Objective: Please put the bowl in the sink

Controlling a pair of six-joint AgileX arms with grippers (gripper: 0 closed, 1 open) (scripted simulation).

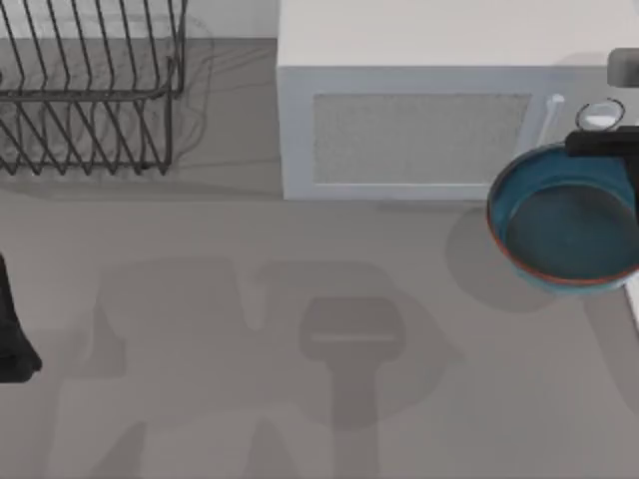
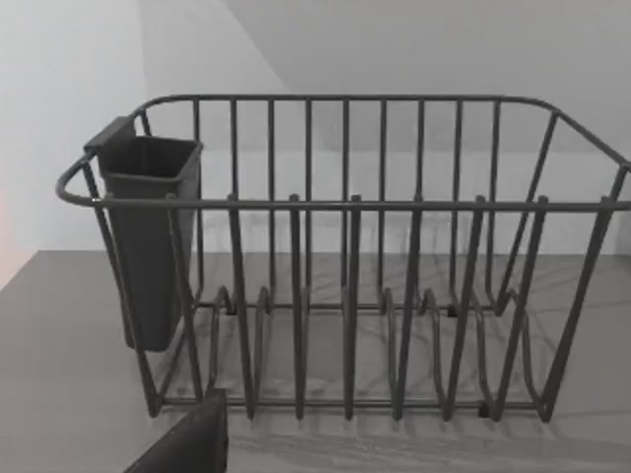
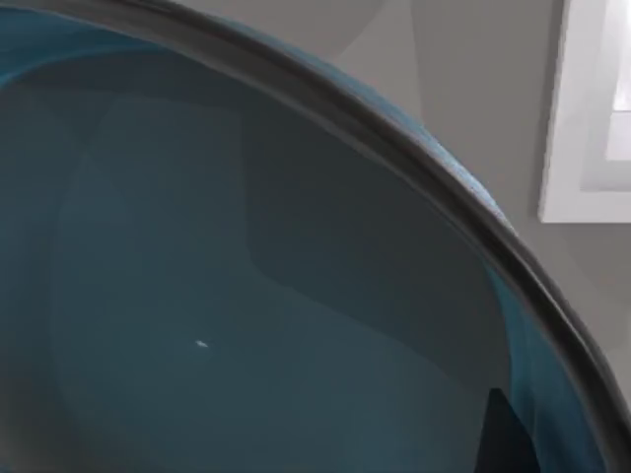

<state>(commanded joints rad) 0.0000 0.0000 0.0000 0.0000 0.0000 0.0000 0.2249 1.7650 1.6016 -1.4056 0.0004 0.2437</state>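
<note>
The glossy blue bowl (image 1: 564, 225) with its thin reddish-brown rim hangs above the counter at the right, in front of the microwave's right end, and casts a shadow to its left. My right gripper (image 1: 602, 146) is shut on the bowl's far rim. In the right wrist view the bowl's blue inside (image 3: 217, 296) is close up, with one dark fingertip (image 3: 503, 434) inside the wall. A white stepped rim (image 3: 582, 108) beyond the bowl looks like the sink's edge, and it also runs along the table's right side (image 1: 633, 299). My left gripper (image 1: 12, 339) stays parked at the left edge.
A white microwave (image 1: 419, 130) stands at the back centre, right behind the bowl. A dark wire dish rack (image 1: 90, 90) sits at the back left, and the left wrist view shows this rack (image 2: 345, 256) with its dark cutlery cup (image 2: 148, 236).
</note>
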